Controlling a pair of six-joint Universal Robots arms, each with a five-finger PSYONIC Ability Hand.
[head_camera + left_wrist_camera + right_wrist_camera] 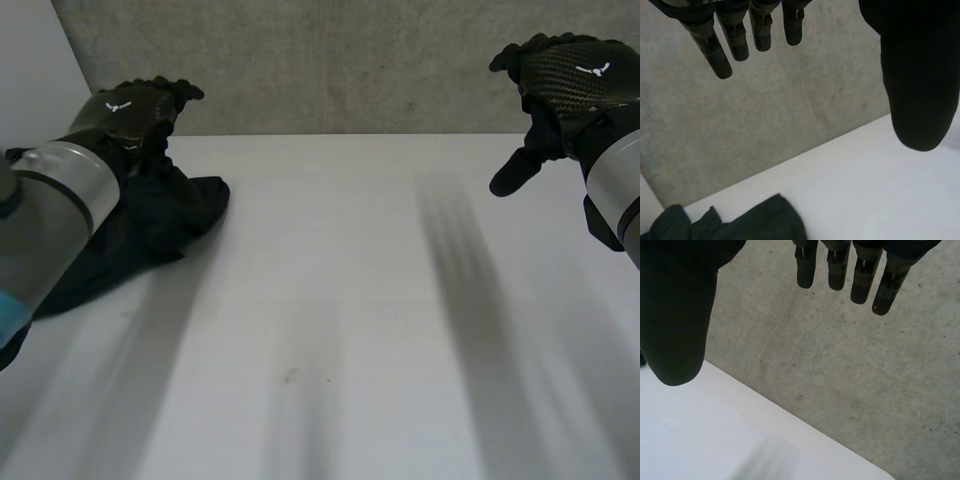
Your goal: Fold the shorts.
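Item 1. Left arm (55,200): enters over the table's left edge, and its grey forearm covers part of the shorts in the head view.

Item 2. Left hand (132,108): raised over the far left corner of the table (350,300). In the left wrist view the fingers (720,60) hang straight and side by side, with the thumb (920,90) set wide apart from them. The hand is relaxed and empty, and nothing lies between thumb and fingers.

Item 3. Shorts (175,210): dark, bunched in a rumpled heap near the far left corner, along the left edge. In the left wrist view the heap (760,222) lies on the table below the palm, clear of the fingertips.

Item 4. Wall (330,60): grey, rough, standing behind the table's far edge.

Item 5. Right hand (570,80): held up near the far right corner, well apart from the shorts. In the right wrist view the fingers (837,277) are straight and the thumb (675,325) is spread away. The hand is empty and touches nothing.
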